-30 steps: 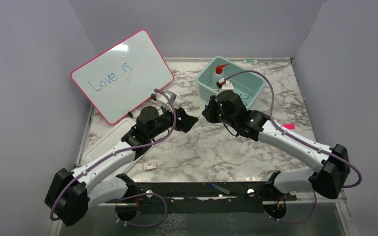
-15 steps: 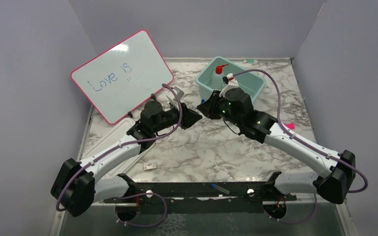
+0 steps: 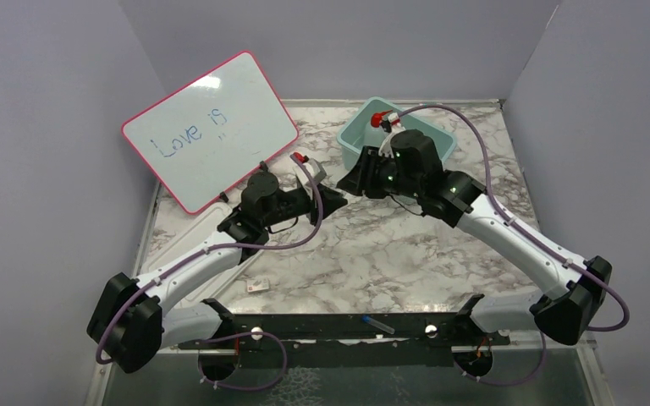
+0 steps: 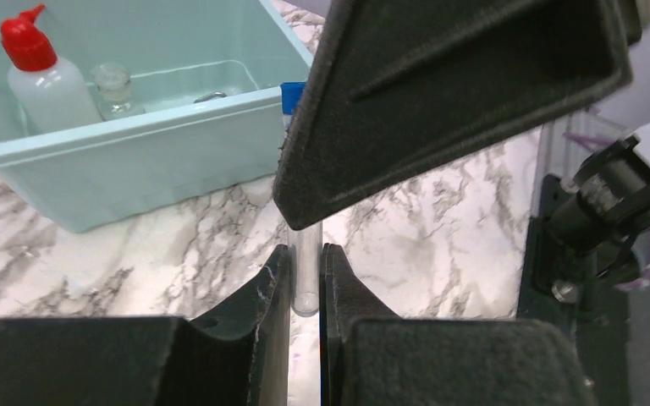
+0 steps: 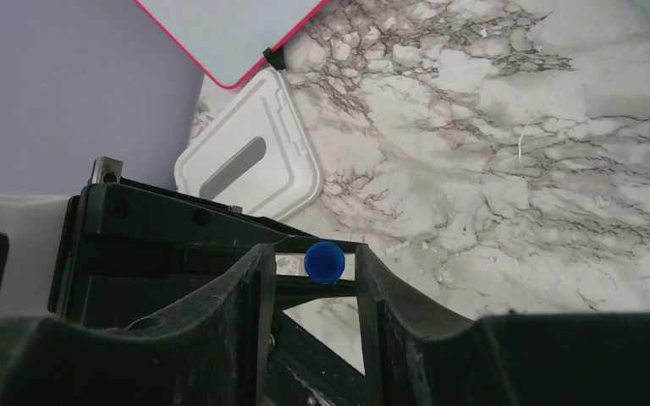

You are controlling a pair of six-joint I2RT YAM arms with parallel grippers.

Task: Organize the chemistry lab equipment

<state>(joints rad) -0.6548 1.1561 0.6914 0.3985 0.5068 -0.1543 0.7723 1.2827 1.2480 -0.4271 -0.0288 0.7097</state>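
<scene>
Since the earlier frame, the right gripper (image 3: 352, 183) has been carried toward the upper middle of the top view, and the left gripper (image 3: 336, 200) has been brought up against it, so that the two are now met tip to tip at the centre of the marble table (image 3: 406, 254). Just above them the teal bin (image 3: 351, 142) is partly covered by the right wrist, and the red cap and part of the pale body of the squeeze bottle (image 3: 378, 118) are seen inside it; the whiteboard (image 3: 210, 131) is propped at the upper left. In the left wrist view, a clear tube (image 4: 305, 292) is seen clenched upright between the left fingers at lower centre, its blue cap (image 4: 290, 93) showing just above, beside the bin's wall. The upper part of the tube is hidden behind a finger (image 4: 457, 93) of the right gripper, which fills the upper right. A small glass vial (image 4: 114, 83) is stood beside the bottle in the bin. In the right wrist view, the cap is seen from above between the right fingers, which are spread, with a gap left on either side, so the tube is released by them. A white lid (image 5: 250, 161) is laid at upper left.
</scene>
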